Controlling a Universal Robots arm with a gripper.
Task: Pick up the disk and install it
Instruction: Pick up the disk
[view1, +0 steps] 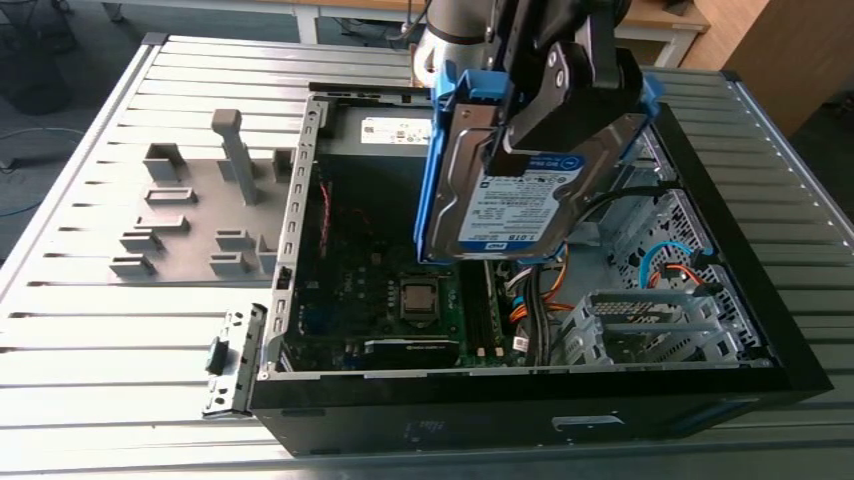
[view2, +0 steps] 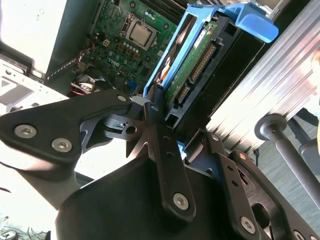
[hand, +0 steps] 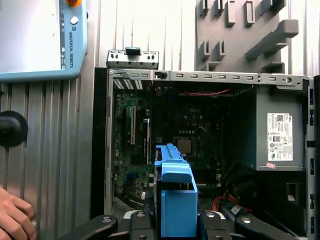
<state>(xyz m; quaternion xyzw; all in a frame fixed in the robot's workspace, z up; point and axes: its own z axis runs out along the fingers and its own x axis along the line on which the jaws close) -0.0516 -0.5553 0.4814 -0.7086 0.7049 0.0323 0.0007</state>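
One thing is clamped in the gripper (view2: 170, 120): the disk (view1: 514, 200). It's pinched by its blue carrier with the jaws closed snug on both sides, so it's hung on edge with the label faced out in the exterior view. It's held up in the air over the open computer case (view1: 287, 300), apart from everything, probably so walls and cables are cleared. Further down the motherboard (view1: 387, 280) is laid bare, and the metal drive cage (view1: 641, 330) is sat toward the exterior view's right.
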